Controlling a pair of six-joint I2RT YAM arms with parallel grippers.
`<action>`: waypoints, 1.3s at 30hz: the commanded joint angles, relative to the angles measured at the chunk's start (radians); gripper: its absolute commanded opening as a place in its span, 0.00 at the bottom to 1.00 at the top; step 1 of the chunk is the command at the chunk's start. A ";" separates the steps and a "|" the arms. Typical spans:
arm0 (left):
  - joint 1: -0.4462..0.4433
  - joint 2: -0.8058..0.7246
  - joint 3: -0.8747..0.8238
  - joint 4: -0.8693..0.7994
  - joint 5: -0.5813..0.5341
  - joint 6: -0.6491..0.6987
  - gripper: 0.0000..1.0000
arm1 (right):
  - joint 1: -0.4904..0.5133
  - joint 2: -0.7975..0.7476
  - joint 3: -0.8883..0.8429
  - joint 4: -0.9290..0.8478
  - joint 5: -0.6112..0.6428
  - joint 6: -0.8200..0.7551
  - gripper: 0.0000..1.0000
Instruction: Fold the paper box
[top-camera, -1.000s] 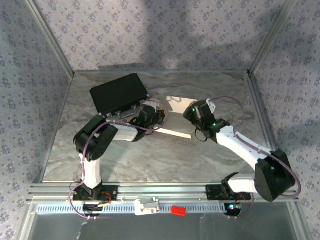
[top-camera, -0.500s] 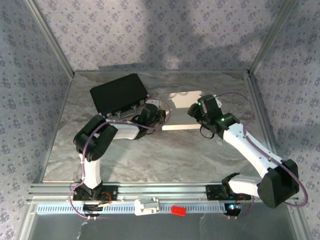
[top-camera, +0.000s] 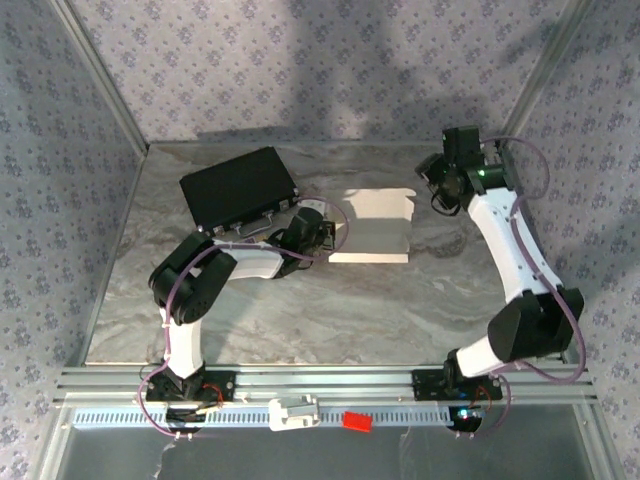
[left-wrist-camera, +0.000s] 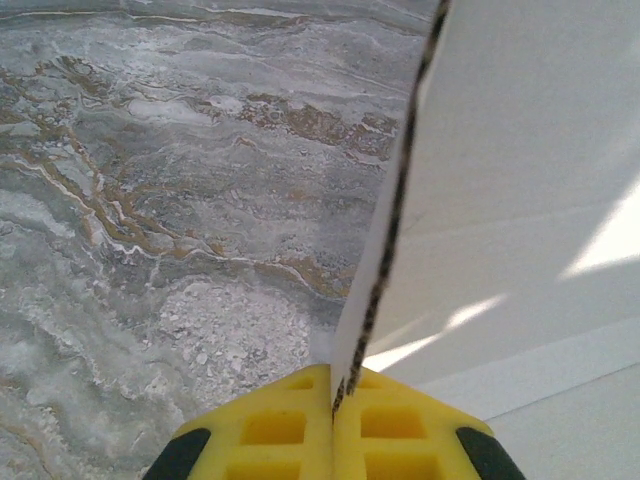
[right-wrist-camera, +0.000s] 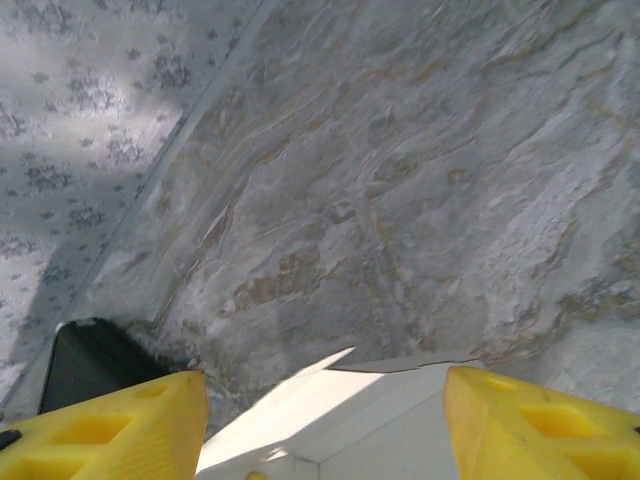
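Left wrist: left jaws are pinching shut on the paper box (left-wrist-camera: 520, 200) edge; thin, light, crease-prone card, probably best taken by flap edges. Right jaws are hanging open, empty.

The thin cardboard paper box (top-camera: 372, 228) is plain white, with a dark dashed line along one edge. The rectangular case (top-camera: 238, 187) is black. The table (top-camera: 300, 310) has a grey marble pattern with brown veins. My left gripper (left-wrist-camera: 333, 385) and my right gripper (right-wrist-camera: 322, 390) have yellow fingers. The walls (top-camera: 300, 60) show small flowers on pale lilac-grey.
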 joint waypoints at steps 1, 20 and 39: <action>-0.012 -0.002 -0.005 -0.146 -0.016 0.026 0.00 | -0.009 0.037 0.048 -0.099 -0.026 -0.038 0.66; -0.020 -0.004 0.106 -0.306 -0.034 0.099 0.00 | -0.155 0.091 -0.052 -0.021 -0.211 -0.322 0.53; 0.091 -0.160 0.028 -0.335 0.122 0.393 0.00 | -0.218 0.219 -0.055 0.060 -0.711 -1.084 0.52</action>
